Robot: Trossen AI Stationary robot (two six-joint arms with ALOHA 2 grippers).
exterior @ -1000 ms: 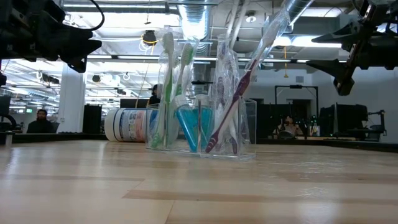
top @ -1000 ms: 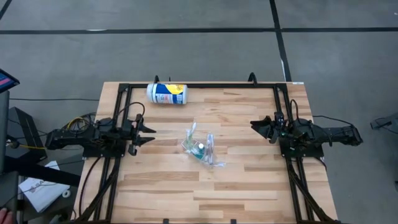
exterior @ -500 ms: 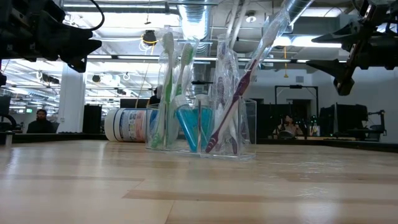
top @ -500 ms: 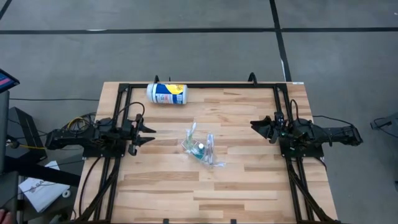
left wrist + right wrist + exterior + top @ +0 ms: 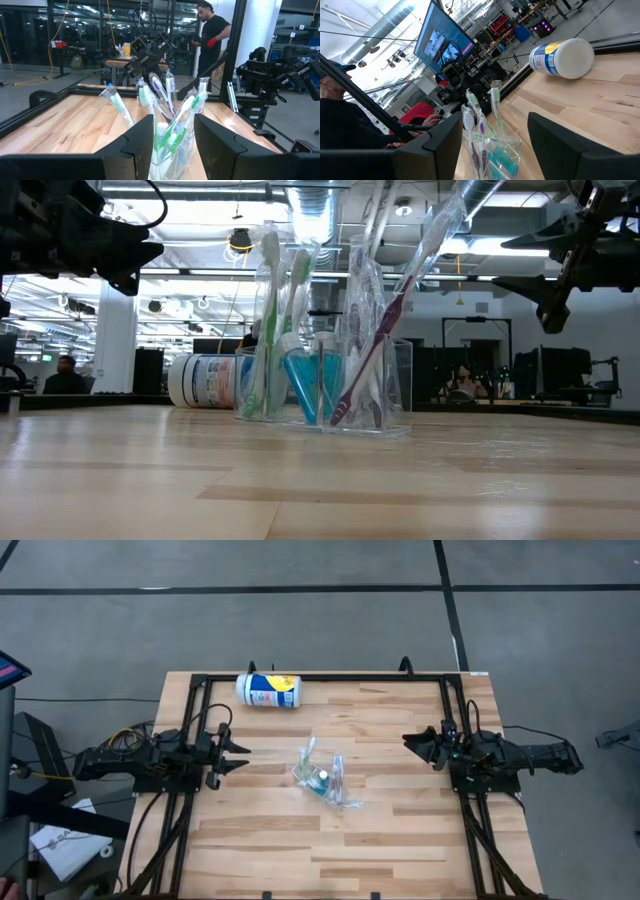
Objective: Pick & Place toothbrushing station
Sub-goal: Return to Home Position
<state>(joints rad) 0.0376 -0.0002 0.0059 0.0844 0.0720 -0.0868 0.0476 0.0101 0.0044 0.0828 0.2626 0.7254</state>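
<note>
The organizer [image 5: 322, 780] stood mid-table with the brushes [image 5: 269, 270] upright in it. My left gripper [image 5: 244, 757] and right gripper [image 5: 406, 743] hung well off to either side, fingers apart and empty. I judged homing wanted slow, level moves, clear of the brushes.

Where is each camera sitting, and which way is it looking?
High view: above, looking straight down on the wooden table; both arms show, left gripper and right gripper open.
Low view: at table height, looking level at the clear plastic organizer of toothbrushes; grippers in top corners.
Left wrist view: on the left arm, facing the organizer between its own fingers.
Right wrist view: on the right arm, likewise.
High and right wrist views share the white cylindrical canister lying on its side.
</note>
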